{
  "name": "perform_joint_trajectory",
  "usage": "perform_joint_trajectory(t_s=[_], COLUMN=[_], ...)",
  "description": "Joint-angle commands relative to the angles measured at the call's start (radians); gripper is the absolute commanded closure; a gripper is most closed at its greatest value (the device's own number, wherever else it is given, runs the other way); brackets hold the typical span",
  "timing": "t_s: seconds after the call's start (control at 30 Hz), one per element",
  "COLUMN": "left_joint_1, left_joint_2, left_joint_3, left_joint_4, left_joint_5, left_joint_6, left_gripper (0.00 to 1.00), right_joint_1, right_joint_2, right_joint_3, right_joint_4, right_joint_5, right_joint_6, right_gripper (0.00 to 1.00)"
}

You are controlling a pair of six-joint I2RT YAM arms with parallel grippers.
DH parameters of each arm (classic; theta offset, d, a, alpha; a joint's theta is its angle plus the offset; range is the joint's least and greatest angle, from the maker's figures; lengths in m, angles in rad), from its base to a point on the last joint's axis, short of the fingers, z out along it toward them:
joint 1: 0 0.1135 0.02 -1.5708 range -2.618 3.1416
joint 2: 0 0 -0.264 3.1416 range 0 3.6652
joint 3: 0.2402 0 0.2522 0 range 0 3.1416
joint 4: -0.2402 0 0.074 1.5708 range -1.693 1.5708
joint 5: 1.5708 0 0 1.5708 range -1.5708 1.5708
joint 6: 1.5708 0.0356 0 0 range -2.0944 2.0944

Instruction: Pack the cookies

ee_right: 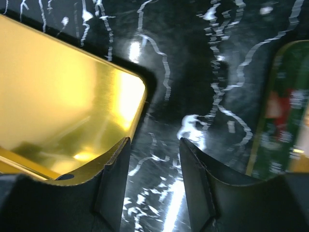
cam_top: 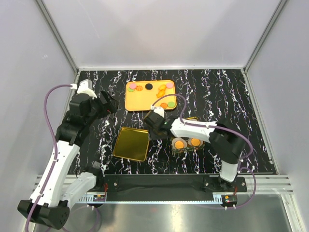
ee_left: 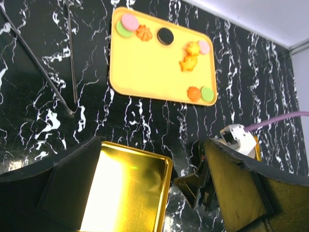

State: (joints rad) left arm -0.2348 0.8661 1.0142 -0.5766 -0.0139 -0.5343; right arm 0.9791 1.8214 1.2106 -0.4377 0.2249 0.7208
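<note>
1. Nearest the arm bases sits a box [cam_top: 186, 143] with two orange cookies [cam_top: 179, 144] already inside. A gold lid [cam_top: 130, 143] lies flat to the left of it on the table [cam_top: 231, 96].
2. The right gripper [ee_right: 153, 145] hangs low over the table, between the gold lid and the box. Its fingers are spread apart and there is only bare table between them, so it holds nothing. The right arm reaches across to the left with its elbow bent.
3. The left gripper [cam_top: 110, 104] is farther back, on the left. Its fingers are spread wide and hold nothing. The left arm is bent and lifted up, and its wrist looks down at the tray and the lid.
4. Thin metal tongs [ee_left: 72, 63] lie on the table to the left of the tray.
5. Farthest back is the yellow tray [cam_top: 140, 101]. The other cookies lie flat on it, mostly along its far edge and right side: orange ones, a black one [ee_left: 165, 36], some pink and some green.
6. I think the cookies are very light, thin and stiff. They could crack or crumble if squeezed hard, and might slide on the smooth tray.
7. The best place to pinch one is likely across its round edge, gently. Pick one lying alone, like the black one.
</note>
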Motion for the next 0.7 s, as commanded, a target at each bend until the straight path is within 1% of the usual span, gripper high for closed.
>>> perform_joint_trajectory(t_s=[0.0, 0.17, 0.3, 0.5, 0.53, 0.63, 0.67], left_joint_1=[-0.003, -0.003, -0.003, -0.003, -0.003, -0.003, -0.003], left_joint_2=[-0.004, -0.015, -0.018, -0.022, -0.021, -0.018, -0.015], left_joint_3=[-0.041, -0.063, -0.075, -0.083, -0.085, -0.086, -0.086], left_joint_4=[0.033, 0.047, 0.053, 0.057, 0.057, 0.061, 0.063], left_joint_5=[0.066, 0.094, 0.104, 0.111, 0.112, 0.117, 0.130], left_joint_6=[0.022, 0.020, 0.022, 0.023, 0.025, 0.025, 0.025], left_gripper=[0.05, 0.05, 0.05, 0.04, 0.04, 0.04, 0.04], right_joint_1=[0.027, 0.030, 0.039, 0.043, 0.043, 0.041, 0.038], right_joint_2=[0.036, 0.087, 0.124, 0.151, 0.151, 0.151, 0.145], right_joint_3=[0.055, 0.066, 0.081, 0.090, 0.092, 0.096, 0.099], right_joint_4=[0.042, 0.053, 0.050, 0.054, 0.054, 0.044, 0.036], right_joint_5=[0.047, 0.030, 0.024, 0.024, 0.021, 0.010, 0.008], right_joint_6=[0.084, 0.118, 0.134, 0.129, 0.124, 0.100, 0.074], right_gripper=[0.47, 0.47, 0.50, 0.63, 0.67, 0.89, 1.00])
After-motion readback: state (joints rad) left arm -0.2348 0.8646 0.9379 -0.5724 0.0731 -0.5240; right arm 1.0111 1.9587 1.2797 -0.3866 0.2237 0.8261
